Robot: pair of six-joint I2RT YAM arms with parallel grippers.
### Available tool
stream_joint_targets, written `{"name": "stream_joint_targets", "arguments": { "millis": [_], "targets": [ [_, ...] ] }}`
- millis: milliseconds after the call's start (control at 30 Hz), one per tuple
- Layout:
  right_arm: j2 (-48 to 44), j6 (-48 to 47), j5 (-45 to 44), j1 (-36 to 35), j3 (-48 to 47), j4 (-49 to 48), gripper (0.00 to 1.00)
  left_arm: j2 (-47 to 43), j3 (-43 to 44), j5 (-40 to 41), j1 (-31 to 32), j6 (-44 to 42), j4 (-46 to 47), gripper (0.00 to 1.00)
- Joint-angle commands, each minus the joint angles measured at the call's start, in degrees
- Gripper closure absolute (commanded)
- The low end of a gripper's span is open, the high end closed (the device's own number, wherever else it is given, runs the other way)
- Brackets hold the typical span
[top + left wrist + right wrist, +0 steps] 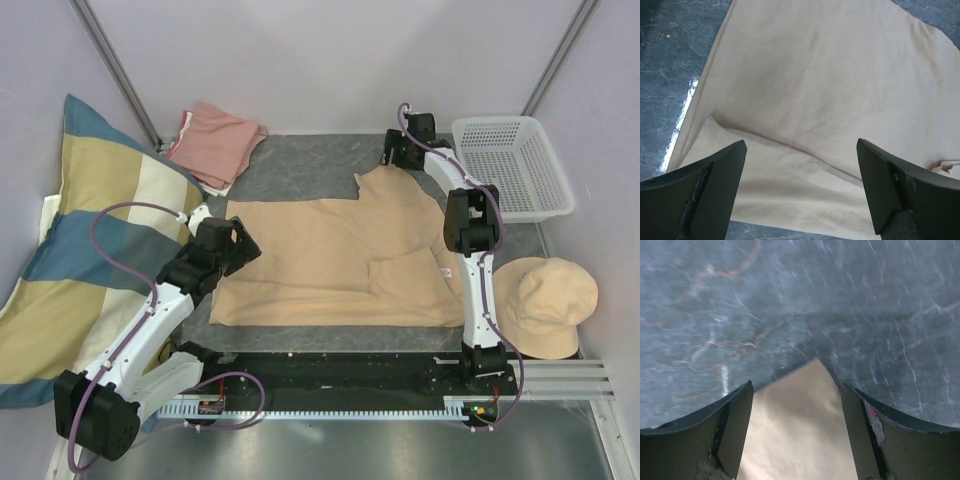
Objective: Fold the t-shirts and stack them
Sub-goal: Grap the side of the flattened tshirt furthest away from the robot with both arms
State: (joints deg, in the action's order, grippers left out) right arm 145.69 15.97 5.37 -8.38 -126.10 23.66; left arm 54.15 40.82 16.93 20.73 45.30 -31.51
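The tan t-shirt [320, 262] lies spread on the grey mat [300, 165], one sleeve reaching toward the back right and a fold near its right side. The salmon-pink t-shirt [215, 145] rests folded at the back left. My left gripper [243, 243] hovers open over the tan shirt's left edge; in the left wrist view the gripper [801, 150] has only the tan cloth [815, 75] below its wide-apart fingers. My right gripper [398, 152] is at the back by the sleeve tip. In the right wrist view that gripper [797, 390] is open, with a tan cloth corner [795, 430] lying loose between the fingers.
A striped blue, yellow and cream pillow [90, 230] leans at the left. A white mesh basket [510, 165] stands at the back right, and a beige hat [545, 300] sits at the right. A black rail [350, 380] runs along the near edge.
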Motion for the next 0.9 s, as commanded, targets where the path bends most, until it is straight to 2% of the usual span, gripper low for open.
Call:
{"name": "stream_joint_targets", "arguments": {
  "millis": [0,500,700,800,867],
  "targets": [
    [2.14,-1.64,5.00,0.12,-5.90,1.04,0.21,-1.59,-0.65,0.12,0.10,-2.06,-0.48,0.00],
    [1.88,-4.10,0.44,0.82,-3.62,2.44,0.20,-0.54,-1.97,-0.32,0.10,-1.35,-0.49,0.00],
    [3.55,-4.36,1.22,1.79,-4.06,4.37,0.21,-0.89,-1.71,0.30,0.10,-1.62,-0.66,0.00],
    [4.52,-4.10,1.84,2.23,-4.33,4.90,0.25,-0.89,-1.71,0.39,0.10,-1.44,-0.75,0.00],
    [5.22,-3.58,2.63,2.49,-5.29,5.43,0.33,-0.80,-1.71,0.12,0.10,-1.35,-0.84,0.00]
  ]
}}
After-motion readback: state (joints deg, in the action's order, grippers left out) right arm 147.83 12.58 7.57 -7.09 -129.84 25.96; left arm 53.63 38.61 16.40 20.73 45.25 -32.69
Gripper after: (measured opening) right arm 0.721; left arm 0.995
